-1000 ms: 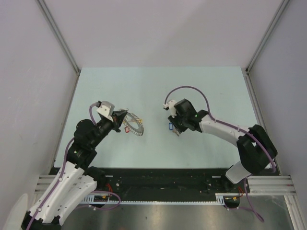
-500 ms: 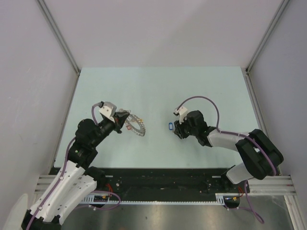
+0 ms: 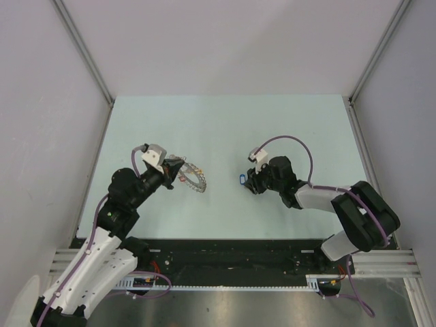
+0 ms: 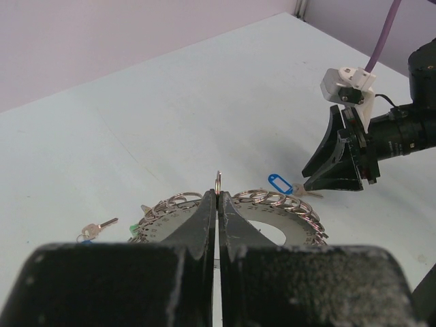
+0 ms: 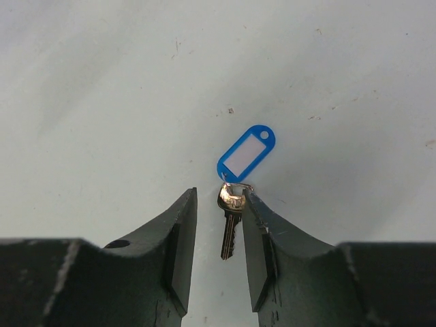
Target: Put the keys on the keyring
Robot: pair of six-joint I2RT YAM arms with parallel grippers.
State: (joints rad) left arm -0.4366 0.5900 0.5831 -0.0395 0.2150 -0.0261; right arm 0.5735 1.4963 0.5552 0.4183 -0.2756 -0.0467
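Your right gripper [image 5: 218,201] is low over the table [image 3: 225,129], right of centre, with its jaws narrowly apart. The blue-tagged key [image 5: 230,228] lies flat on the table in the gap between them, not clamped. Its head sits at the tip of the right-hand finger [image 5: 255,225]; you cannot tell whether they touch. Its long axis runs along the fingers: the blade points back toward the palm, to the right in the scene. The blue tag [image 5: 246,153] lies beyond the fingertips to the left, angled off the key's line.

Your left gripper [image 4: 218,199] is pinched fully together on the rim of the keyring [image 4: 255,199], with one wire loop standing up between the tips. The keyring hangs in the air left of centre, well apart from the blue-tagged key.
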